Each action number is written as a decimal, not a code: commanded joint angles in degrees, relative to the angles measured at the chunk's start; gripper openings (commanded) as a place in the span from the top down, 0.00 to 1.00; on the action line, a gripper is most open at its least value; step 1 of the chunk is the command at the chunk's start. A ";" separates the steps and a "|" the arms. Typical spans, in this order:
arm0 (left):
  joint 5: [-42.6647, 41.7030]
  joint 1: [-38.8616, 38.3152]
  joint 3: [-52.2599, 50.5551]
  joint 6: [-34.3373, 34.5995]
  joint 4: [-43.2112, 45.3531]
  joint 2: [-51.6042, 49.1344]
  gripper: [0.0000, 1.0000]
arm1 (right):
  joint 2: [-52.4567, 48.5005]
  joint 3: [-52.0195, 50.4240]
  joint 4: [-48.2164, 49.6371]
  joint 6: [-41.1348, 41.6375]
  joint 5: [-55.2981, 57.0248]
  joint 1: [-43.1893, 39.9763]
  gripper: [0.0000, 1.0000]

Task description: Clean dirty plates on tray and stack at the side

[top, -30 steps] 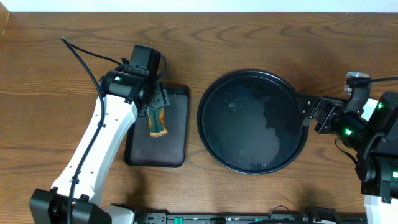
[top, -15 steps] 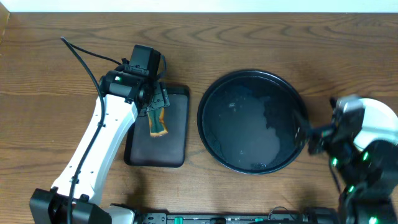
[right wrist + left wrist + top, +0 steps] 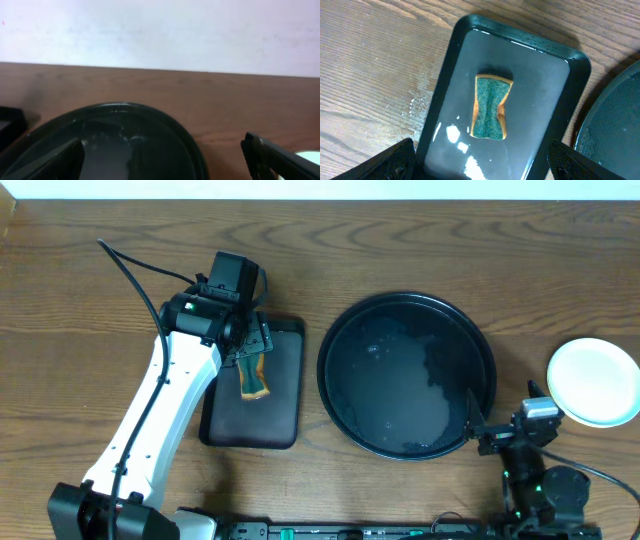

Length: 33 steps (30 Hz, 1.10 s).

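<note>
The round black tray (image 3: 334, 340) sits mid-table, wet and with no plates in it; it also shows in the right wrist view (image 3: 150, 107) and the left wrist view (image 3: 615, 125). A pale round plate (image 3: 597, 380) lies on the table right of the tray, its top face looking clean; whether others lie under it I cannot tell. A sliver of it shows in the right wrist view (image 3: 307, 156). My right gripper (image 3: 487, 435) (image 3: 165, 167) is open and empty, raised at the tray's front right edge. My left gripper (image 3: 250, 340) (image 3: 480, 165) is open and empty above the small tray.
A small black rectangular tray (image 3: 285, 420) (image 3: 447, 75) left of the round tray holds a green and yellow sponge (image 3: 252, 380) (image 3: 491, 107) and is wet. A black cable (image 3: 130, 265) trails at the back left. A white wall runs along the table's far edge.
My right arm has pulled back from the right side to the table's front edge, uncovering the pale plate. The left arm has not moved.
</note>
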<state>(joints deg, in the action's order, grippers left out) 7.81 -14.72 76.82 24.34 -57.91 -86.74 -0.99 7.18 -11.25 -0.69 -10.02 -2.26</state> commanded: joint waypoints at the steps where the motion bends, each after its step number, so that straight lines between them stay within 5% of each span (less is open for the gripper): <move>1: 0.11 0.24 1.05 0.11 -0.07 -0.09 0.15 | 0.72 -4.37 4.90 -0.68 1.42 0.39 0.01; 33: 0.22 -1.18 0.96 0.09 -0.07 2.01 0.15 | 0.61 -6.86 7.78 -0.68 1.86 0.44 0.01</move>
<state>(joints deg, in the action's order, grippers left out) 7.81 -14.87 76.82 24.34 -57.89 -86.72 -0.69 0.51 -3.42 -0.69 -8.91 -2.26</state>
